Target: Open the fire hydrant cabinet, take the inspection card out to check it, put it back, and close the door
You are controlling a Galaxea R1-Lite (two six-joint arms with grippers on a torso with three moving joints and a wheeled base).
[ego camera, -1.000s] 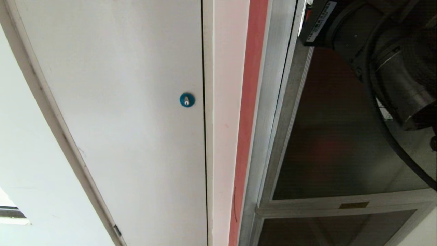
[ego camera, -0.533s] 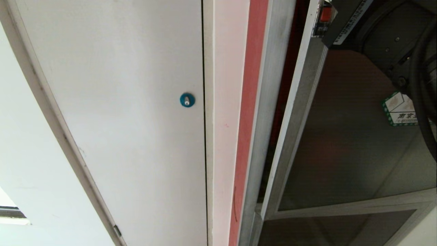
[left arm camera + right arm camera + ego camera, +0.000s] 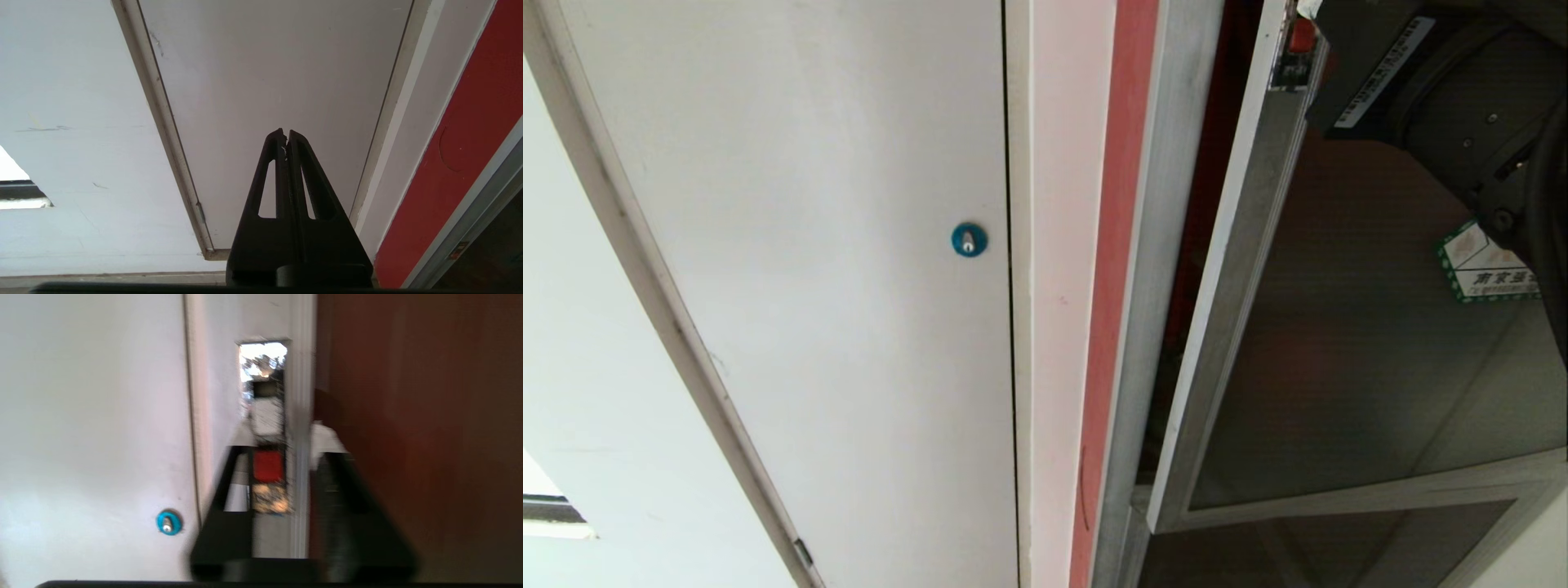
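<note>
The fire hydrant cabinet (image 3: 1168,245) is a silver frame at the right, with a strip of dark red interior showing. Its door (image 3: 1339,343), smoked glass in a silver frame with a green-edged sticker (image 3: 1486,261), stands ajar, latch edge swung out from the frame. The small red latch (image 3: 1301,34) sits at the top of that edge. My right arm (image 3: 1421,90) reaches in from the upper right. In the right wrist view, my right gripper (image 3: 284,437) is open and straddles the door edge, with the red latch (image 3: 267,465) between its fingers. The inspection card is hidden. My left gripper (image 3: 286,134) is shut, parked low.
A plain white door (image 3: 809,245) with a blue round lock (image 3: 969,239) fills the left. A pink-red wall strip (image 3: 1119,286) separates it from the cabinet. A smaller dark panel (image 3: 1339,547) lies below the door. The left wrist view faces the white door (image 3: 265,81).
The door has swung out from the cabinet frame, opening a gap that shows the red inside. The sticker has come into view. My right arm has shifted to the right and slightly down.
</note>
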